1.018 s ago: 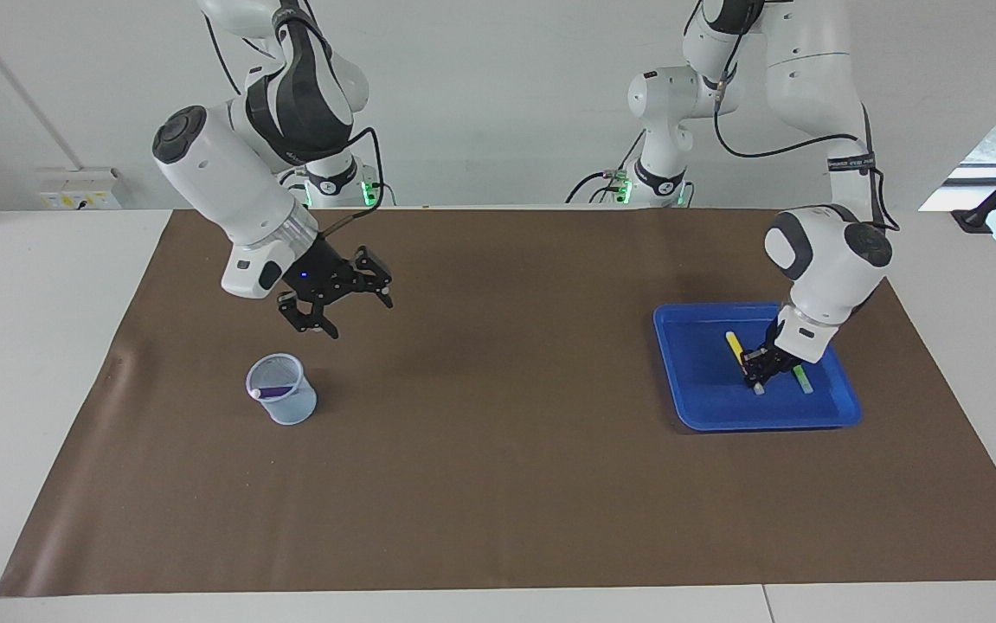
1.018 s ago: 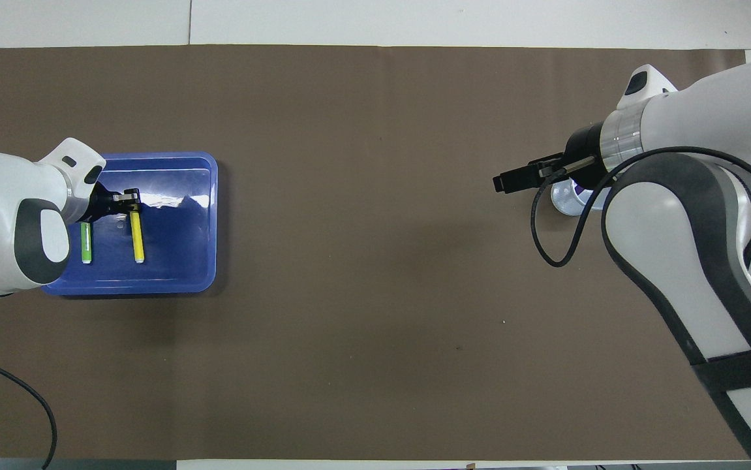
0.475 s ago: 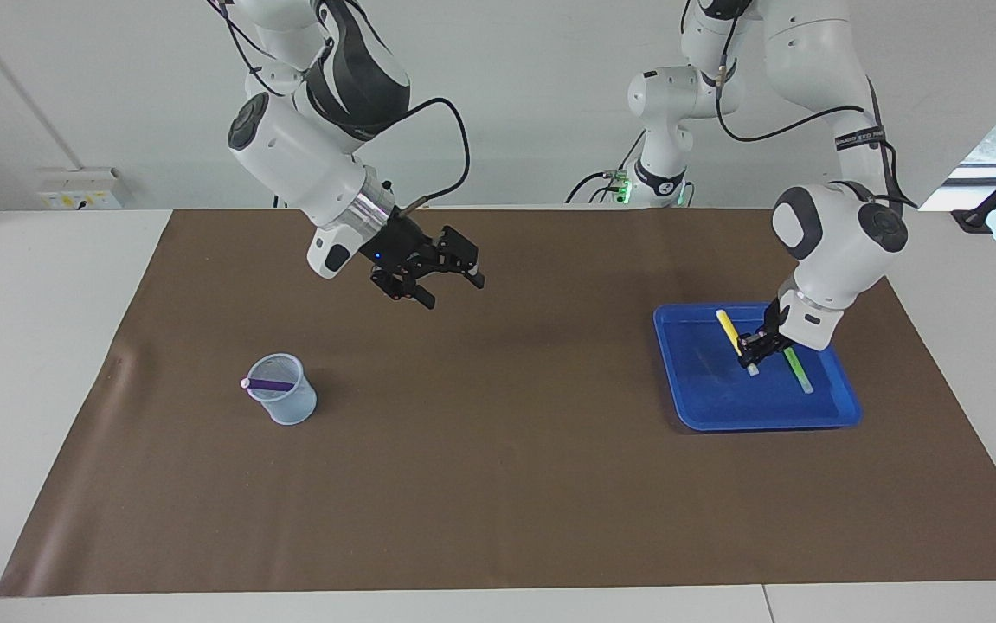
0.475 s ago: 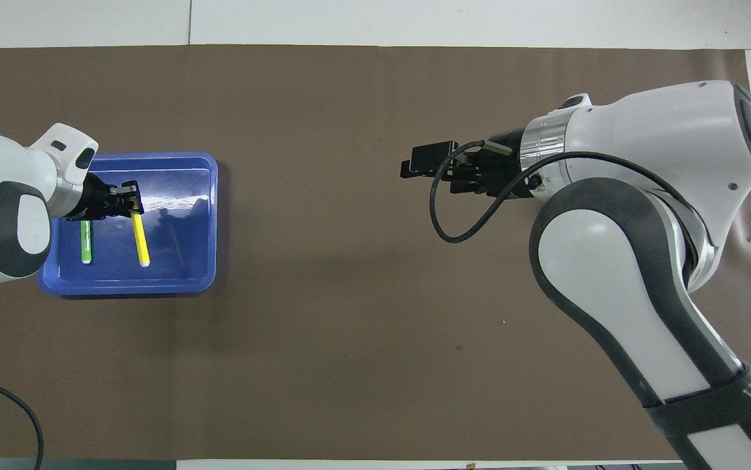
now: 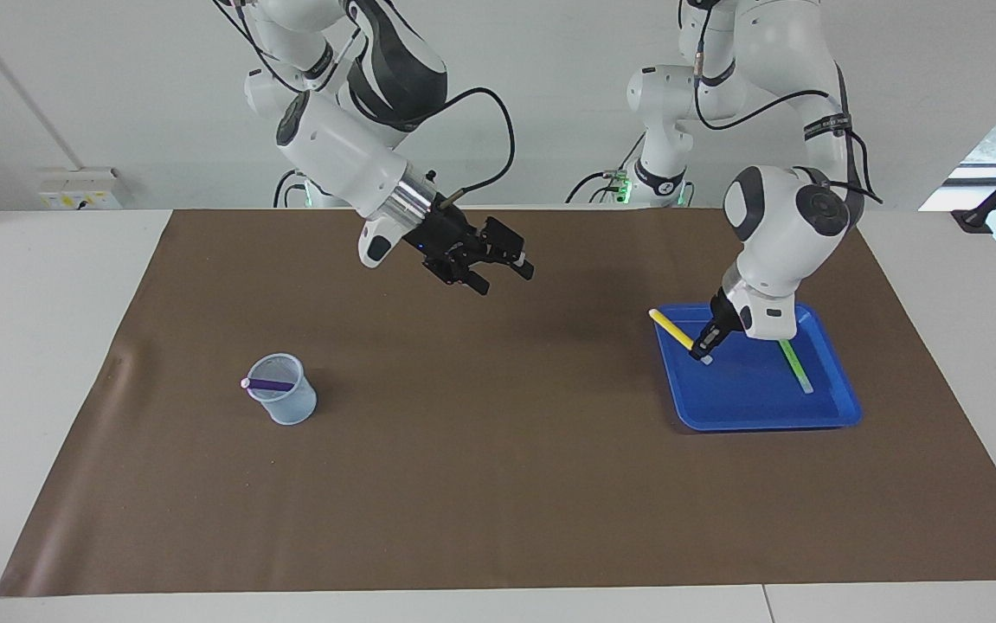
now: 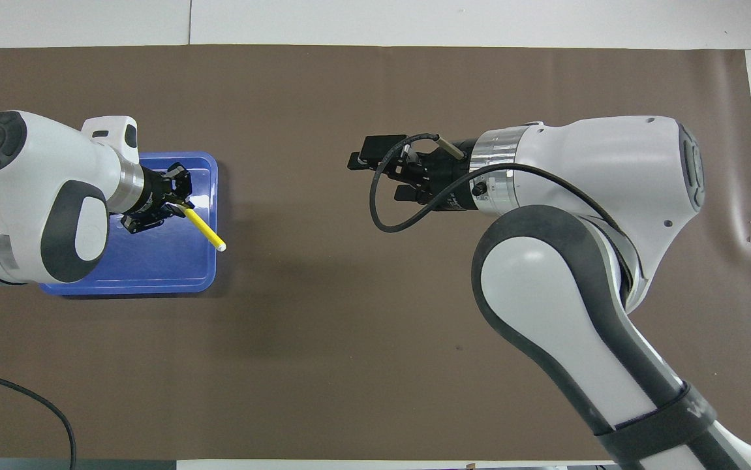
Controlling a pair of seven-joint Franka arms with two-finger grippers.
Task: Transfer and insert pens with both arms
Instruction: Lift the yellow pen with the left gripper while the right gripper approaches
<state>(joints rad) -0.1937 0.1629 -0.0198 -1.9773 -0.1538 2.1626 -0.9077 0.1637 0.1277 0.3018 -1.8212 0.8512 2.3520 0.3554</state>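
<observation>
- The yellow pen (image 5: 671, 328) is clamped in the left pincer (image 5: 703, 350), lifted and tilted over the blue tray (image 5: 757, 407), its free end poking out past the tray's rim toward the middle of the surface (image 5: 498, 484).
- The green pen (image 5: 795, 366) lies flat in the tray, beside the left pincer on the side toward the left arm's end.
- The purple pen (image 5: 267, 383) sits in the clear cup (image 5: 286, 401), well apart from both pincers, at the right arm's end.
- The right pincer (image 5: 502, 266) hangs spread and holding nothing over the brown mat (image 5: 498, 519), between cup and tray.
</observation>
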